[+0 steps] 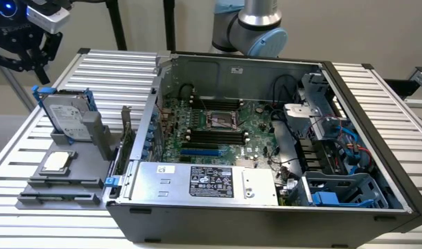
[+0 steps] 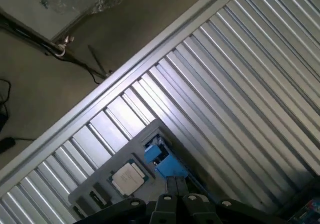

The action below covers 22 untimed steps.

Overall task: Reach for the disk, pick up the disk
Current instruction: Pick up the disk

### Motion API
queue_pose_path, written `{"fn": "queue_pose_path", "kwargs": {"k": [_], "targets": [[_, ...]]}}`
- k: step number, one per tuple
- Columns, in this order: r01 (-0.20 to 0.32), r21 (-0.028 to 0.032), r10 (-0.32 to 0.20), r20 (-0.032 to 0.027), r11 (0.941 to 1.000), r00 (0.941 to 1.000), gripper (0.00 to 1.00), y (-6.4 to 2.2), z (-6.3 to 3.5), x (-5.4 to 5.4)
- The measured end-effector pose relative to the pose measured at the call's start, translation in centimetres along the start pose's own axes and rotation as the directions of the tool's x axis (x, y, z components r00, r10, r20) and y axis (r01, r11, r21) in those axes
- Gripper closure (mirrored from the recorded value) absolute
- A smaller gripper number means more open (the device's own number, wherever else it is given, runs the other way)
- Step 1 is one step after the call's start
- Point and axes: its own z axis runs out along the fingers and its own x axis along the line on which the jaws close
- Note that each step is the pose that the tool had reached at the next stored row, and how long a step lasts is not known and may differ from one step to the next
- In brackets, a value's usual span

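At the exterior view's upper left, your gripper [image 1: 28, 66] hangs shut, gripping nothing, above the upright blue-framed disk [image 1: 67, 118] in its grey stand [image 1: 93, 136].

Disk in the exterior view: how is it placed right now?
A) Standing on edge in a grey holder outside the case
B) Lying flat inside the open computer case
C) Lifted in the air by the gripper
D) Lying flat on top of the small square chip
A: the disk stands on edge in the grey holder, to the exterior view's left of the computer case, with the gripper above it.
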Motion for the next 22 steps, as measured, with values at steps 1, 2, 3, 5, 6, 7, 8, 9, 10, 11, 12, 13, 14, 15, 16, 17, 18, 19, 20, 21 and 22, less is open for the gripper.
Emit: {"fn": "queue_pose_path", "kwargs": {"k": [1,2,3,5,6,7,8,9,10,11,12,13,14,15,16,17,18,19,20,21,22], "targets": [[0.018,0.0000,-0.018,-0.0007,0.9998,0.9998,0.89,0.00,0.00,0.00],[0.037,0.0000,-0.037,-0.0014,0.9993,0.9993,0.89,0.00,0.00,0.00],[0.054,-0.0001,-0.054,-0.0021,0.9985,0.9985,0.89,0.00,0.00,0.00],[0.090,-0.0001,-0.090,-0.0035,0.9959,0.9959,0.89,0.00,0.00,0.00],[0.109,-0.0002,-0.109,-0.0042,0.9940,0.9940,0.89,0.00,0.00,0.00],[0.127,-0.0003,-0.127,-0.0050,0.9919,0.9919,0.89,0.00,0.00,0.00],[0.144,-0.0004,-0.144,-0.0056,0.9895,0.9895,0.89,0.00,0.00,0.00],[0.163,-0.0004,-0.163,-0.0062,0.9867,0.9867,0.89,0.00,0.00,0.00],[0.181,-0.0006,-0.181,-0.0070,0.9834,0.9834,0.89,0.00,0.00,0.00],[0.199,-0.0007,-0.199,-0.0076,0.9801,0.9800,0.89,0.00,0.00,0.00],[0.216,-0.0008,-0.216,-0.0083,0.9764,0.9763,0.89,0.00,0.00,0.00],[0.234,-0.0009,-0.234,-0.0090,0.9723,0.9723,0.89,0.00,0.00,0.00],[0.252,-0.0012,-0.252,-0.0097,0.9677,0.9676,0.89,0.00,0.00,0.00],[0.269,-0.0013,-0.269,-0.0103,0.9630,0.9630,0.89,0.00,0.00,0.00],[0.287,-0.0015,-0.287,-0.0110,0.9578,0.9577,0.89,0.00,0.00,0.00],[0.303,-0.0017,-0.303,-0.0116,0.9529,0.9528,0.89,0.00,0.00,0.00],[0.321,-0.0018,-0.321,-0.0123,0.9471,0.9470,0.89,0.00,0.00,0.00],[0.337,-0.0020,-0.337,-0.0129,0.9413,0.9413,0.89,0.00,0.01,0.00],[0.355,-0.0021,-0.355,-0.0135,0.9347,0.9346,0.89,0.00,0.01,0.00],[0.372,-0.0021,-0.372,-0.0141,0.9282,0.9281,0.89,0.00,0.01,0.00],[0.389,-0.0023,-0.389,-0.0147,0.9212,0.9210,0.89,0.00,0.01,0.00]]}}
